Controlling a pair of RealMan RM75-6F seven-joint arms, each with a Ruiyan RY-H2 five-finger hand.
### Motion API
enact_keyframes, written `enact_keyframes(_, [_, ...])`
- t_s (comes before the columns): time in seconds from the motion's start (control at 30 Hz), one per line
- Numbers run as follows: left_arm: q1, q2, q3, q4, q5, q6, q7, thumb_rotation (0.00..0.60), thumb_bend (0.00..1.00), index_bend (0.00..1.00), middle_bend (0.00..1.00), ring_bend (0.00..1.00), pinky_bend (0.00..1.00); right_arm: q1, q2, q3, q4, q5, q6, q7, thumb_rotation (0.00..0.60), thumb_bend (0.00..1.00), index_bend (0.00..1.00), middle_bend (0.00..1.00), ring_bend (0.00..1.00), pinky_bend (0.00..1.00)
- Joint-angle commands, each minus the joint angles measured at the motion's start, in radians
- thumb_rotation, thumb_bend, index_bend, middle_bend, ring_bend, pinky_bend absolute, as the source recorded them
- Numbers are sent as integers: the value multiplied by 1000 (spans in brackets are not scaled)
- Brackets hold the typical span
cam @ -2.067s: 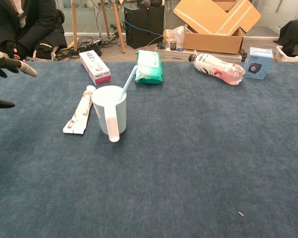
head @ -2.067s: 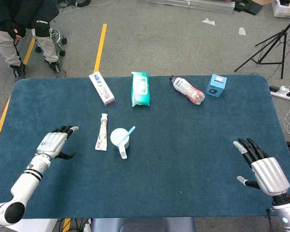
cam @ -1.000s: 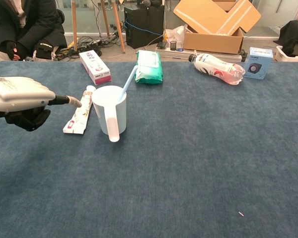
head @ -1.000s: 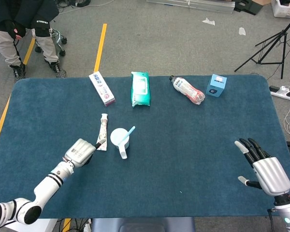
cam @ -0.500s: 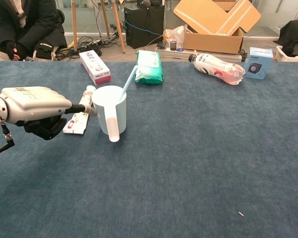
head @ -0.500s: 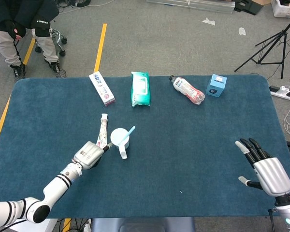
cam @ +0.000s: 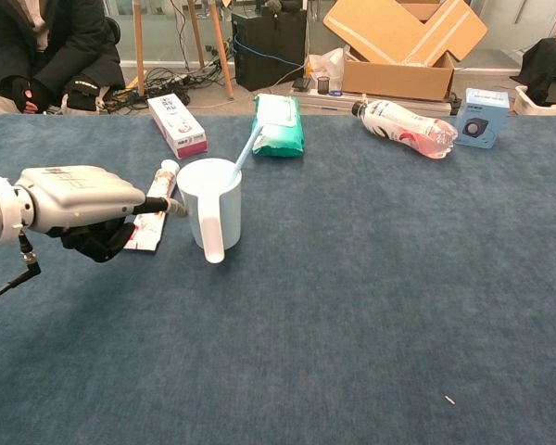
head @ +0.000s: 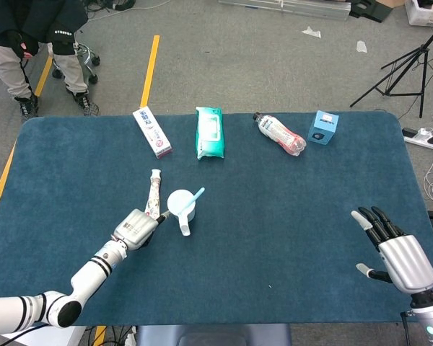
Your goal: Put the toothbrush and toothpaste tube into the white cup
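The white cup (head: pixel 180 204) (cam: pixel 210 199) stands upright left of the table's middle, handle toward me. A light-blue toothbrush (head: pixel 193 196) (cam: pixel 244 148) leans inside it. The toothpaste tube (head: pixel 154 193) (cam: pixel 157 190) lies flat just left of the cup. My left hand (head: pixel 133 228) (cam: pixel 79 206) sits over the tube's near end with its fingers curled in and one finger stretched out to the cup's wall. The tube's near end is hidden by the hand, and no grip on it shows. My right hand (head: pixel 390 249) hovers open at the front right, far from everything.
Along the far edge lie a toothpaste box (head: pixel 152 131), a green wipes pack (head: pixel 208 132), a plastic bottle (head: pixel 279 134) and a small blue box (head: pixel 322 127). A person sits beyond the table's far left corner.
My left hand travelled from the table's left side to the tube's near end, its fingers curling in. The cup shifted slightly to the right. The right hand stayed put.
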Motion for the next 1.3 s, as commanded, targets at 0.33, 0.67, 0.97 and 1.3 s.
enact_keyframes(0.33, [-3,-17,10,37,-30,-10,4,600,834,39,1000,802,748,0,-1,0,-1,0,-1,-2,600,0,43,114,57,423])
enact_keyframes(0.67, [-1,-16,21,51,-50,-10,13,600,834,51,1000,802,747,-1,0,-1,-1,-1,0,-2,600,0,43,114,57,423])
enact_keyframes(0.97, [5,-10,32,74,-82,-10,20,600,835,52,1000,803,747,-1,0,-1,0,0,-1,-1,600,0,43,114,57,423])
enact_keyframes(1.3, [12,-1,41,99,-109,-13,21,600,837,57,1000,803,747,0,-2,-1,-1,1,-4,-5,600,0,43,114,57,423])
